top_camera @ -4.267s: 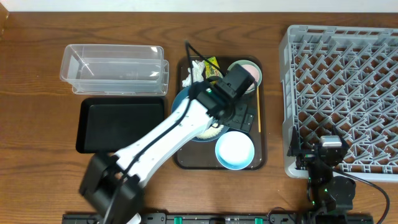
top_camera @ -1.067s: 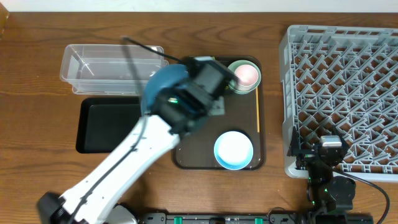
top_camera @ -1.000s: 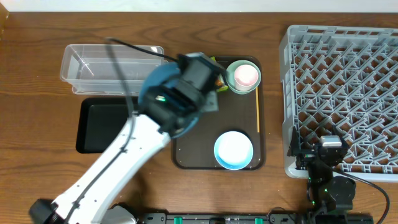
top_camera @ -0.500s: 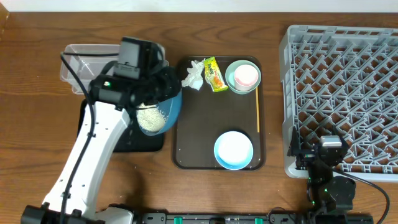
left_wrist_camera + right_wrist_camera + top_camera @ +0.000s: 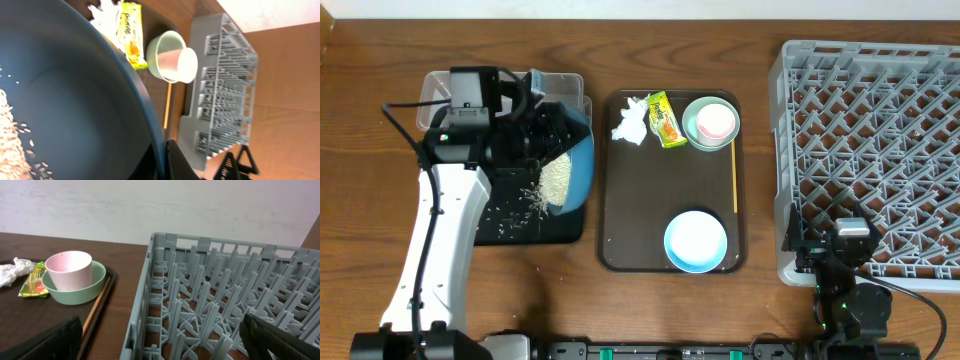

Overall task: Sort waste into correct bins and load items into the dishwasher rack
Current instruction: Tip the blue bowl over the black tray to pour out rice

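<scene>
I've swung the dark-blue bowl (image 5: 582,165) left off the brown tray (image 5: 620,255); my left jaws are clamped on its rim, its mouth tipped leftward over the black tray (image 5: 550,228), rice (image 5: 555,180) spilling there; my right jaws are wide apart.

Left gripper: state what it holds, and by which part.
The left gripper is shut on the dark-blue bowl, gripping its rim, the bowl tipped over the black tray.

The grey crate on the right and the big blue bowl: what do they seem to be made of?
The grey crate looks like moulded plastic: matte, one even colour, thin lattice ribs. The big blue bowl is smooth with a soft sheen; it could be plastic or glazed ceramic, and the pictures do not settle which.
</scene>
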Available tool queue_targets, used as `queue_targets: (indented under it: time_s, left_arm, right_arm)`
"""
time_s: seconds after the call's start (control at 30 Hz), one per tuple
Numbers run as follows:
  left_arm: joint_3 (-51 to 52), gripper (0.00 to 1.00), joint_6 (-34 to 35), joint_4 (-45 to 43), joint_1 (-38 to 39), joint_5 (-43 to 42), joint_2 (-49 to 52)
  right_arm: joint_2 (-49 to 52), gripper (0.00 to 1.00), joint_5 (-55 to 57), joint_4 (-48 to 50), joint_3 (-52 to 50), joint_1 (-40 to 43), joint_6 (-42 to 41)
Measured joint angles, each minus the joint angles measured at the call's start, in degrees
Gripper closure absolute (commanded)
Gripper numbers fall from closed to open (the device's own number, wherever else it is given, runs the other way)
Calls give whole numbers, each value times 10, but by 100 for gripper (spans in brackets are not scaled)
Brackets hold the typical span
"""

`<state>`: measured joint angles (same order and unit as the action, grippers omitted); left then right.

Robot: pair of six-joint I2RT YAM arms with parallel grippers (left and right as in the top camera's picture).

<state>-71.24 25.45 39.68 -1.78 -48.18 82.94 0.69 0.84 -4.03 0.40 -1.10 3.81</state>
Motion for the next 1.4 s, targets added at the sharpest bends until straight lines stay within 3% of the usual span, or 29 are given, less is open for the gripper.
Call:
queue_targets:
  time_s: [1.13,1.4]
  left_arm:
    - [90,94,-52,1,-304,-342,0]
    - [96,94,-71,13,-349,-385,0]
  right_arm:
    - [0,1,0,0,0,0,0]
    - [0,1,0,0,0,0,0]
